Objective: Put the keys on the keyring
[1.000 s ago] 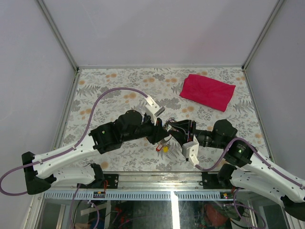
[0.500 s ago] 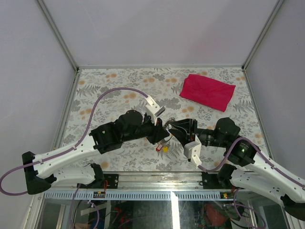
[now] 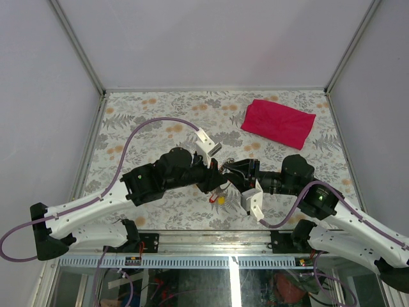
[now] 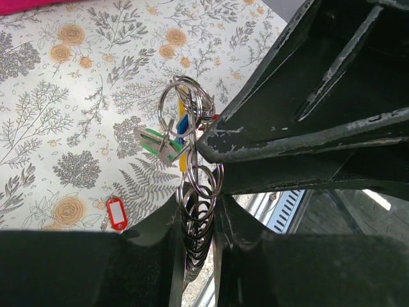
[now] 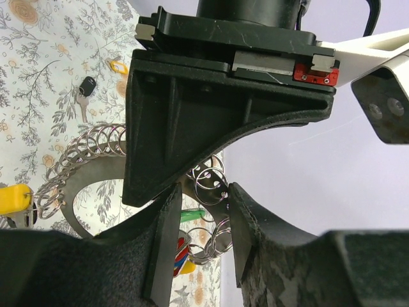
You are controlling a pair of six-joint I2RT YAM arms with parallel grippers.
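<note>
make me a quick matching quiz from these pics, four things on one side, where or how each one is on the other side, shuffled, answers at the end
Things
1. cloth
2. green-tag key
3. red-tag key
4. left hand

States
a. flat on the table, near the keyring
b. shut on the keyring
c. spread out at the far right of the table
d. hanging off the rings, clear of the table

Pairs: 1-c, 2-d, 3-a, 4-b
</note>
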